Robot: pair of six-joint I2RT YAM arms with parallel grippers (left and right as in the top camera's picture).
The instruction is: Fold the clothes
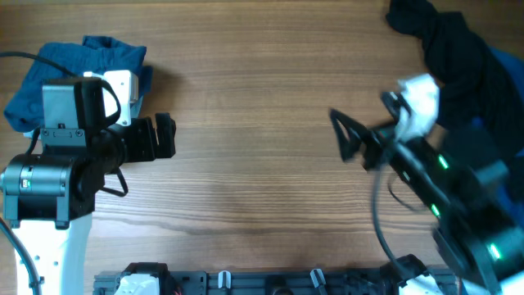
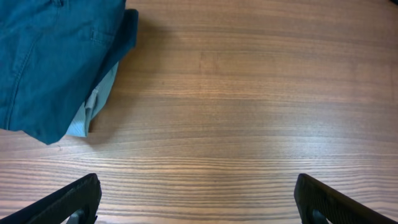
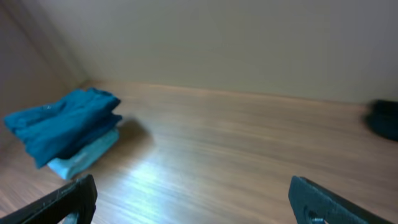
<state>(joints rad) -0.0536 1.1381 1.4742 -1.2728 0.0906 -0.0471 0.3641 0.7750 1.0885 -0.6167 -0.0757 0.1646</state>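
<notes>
Now left tool (image 1: pixel 169 136) gapes near teal pile (image 1: pixel 49 70) — right tool (image 1: pixel 342 137) gapes near black heap (image 1: pixel 446 41).

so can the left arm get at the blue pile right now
Probably yes: the left gripper is open and empty, the blue pile lies just off to its side, only bare table between.

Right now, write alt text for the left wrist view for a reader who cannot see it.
A dark teal-blue garment lies bunched in the upper left corner on top of a paler blue piece, on a wooden table. The left gripper is open at the bottom edge, its two dark fingers far apart, holding nothing.
</notes>
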